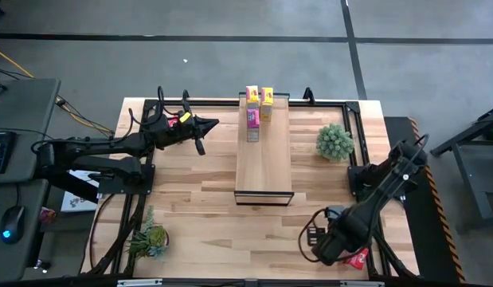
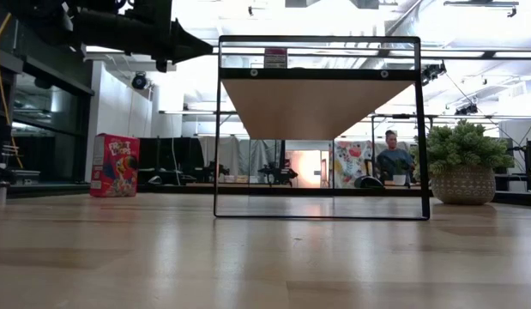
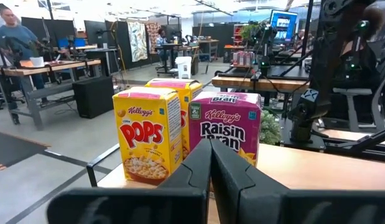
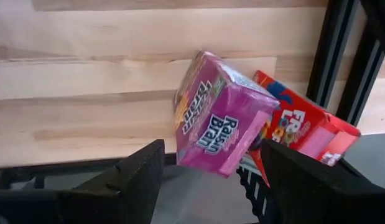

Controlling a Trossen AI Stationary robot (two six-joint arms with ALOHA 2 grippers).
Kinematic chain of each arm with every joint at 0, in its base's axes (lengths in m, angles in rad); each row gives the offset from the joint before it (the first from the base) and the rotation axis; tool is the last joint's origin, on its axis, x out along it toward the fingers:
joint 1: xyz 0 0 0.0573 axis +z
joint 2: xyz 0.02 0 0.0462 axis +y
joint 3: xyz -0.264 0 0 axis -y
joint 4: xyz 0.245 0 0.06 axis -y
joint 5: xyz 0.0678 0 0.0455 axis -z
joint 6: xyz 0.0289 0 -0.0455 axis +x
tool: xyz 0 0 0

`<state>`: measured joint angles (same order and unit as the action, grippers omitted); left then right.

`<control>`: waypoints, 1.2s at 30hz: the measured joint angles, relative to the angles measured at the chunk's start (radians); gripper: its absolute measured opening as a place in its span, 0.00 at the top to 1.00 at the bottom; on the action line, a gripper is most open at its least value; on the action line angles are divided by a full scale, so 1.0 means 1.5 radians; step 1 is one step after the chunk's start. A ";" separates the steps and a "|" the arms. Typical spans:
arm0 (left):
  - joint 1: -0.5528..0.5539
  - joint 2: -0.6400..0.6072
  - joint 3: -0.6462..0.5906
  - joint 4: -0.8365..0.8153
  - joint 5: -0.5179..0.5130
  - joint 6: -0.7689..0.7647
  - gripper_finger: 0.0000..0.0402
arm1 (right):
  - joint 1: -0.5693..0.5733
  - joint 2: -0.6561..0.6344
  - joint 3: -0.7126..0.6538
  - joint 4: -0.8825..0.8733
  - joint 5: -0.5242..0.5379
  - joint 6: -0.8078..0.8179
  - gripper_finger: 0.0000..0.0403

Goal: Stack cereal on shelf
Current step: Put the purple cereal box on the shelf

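My right gripper, spread wide at lower right, faces a tilted pink box to grasp it. Left gripper is pressed together near the shelf, where three boxes stand.

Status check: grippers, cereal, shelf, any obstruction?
Left gripper shut, empty, beside shelf. Right gripper open above pink Raisin Bran box, red box behind. Three boxes on shelf. Nothing blocking.
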<state>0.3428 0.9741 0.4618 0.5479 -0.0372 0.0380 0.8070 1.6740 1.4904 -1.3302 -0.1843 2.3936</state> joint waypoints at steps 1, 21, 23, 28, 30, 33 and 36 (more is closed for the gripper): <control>0.000 0.000 0.000 -0.002 0.000 0.000 1.00 | 0.001 0.006 0.000 -0.001 0.000 0.001 0.36; 0.000 0.000 0.000 -0.011 0.000 0.000 1.00 | 0.014 0.038 0.000 -0.014 -0.020 0.010 0.36; 0.000 0.000 0.000 -0.017 0.000 0.000 1.00 | 0.014 0.048 0.000 -0.007 -0.022 0.010 0.36; 0.000 0.000 0.000 -0.019 0.000 0.000 1.00 | 0.026 0.060 0.000 -0.002 -0.024 0.010 0.36; -0.001 0.000 0.000 -0.019 0.000 0.000 1.00 | 0.030 0.060 0.000 -0.004 -0.028 0.011 0.36; -0.001 0.000 0.000 -0.018 0.000 0.000 1.00 | 0.031 0.060 0.000 -0.013 -0.029 0.012 0.36; -0.001 0.000 0.000 -0.018 0.000 0.000 1.00 | 0.030 0.063 0.000 -0.018 -0.026 0.011 0.36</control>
<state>0.3420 0.9741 0.4618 0.5201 -0.0372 0.0376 0.8517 1.7678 1.4906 -1.3574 -0.2227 2.4104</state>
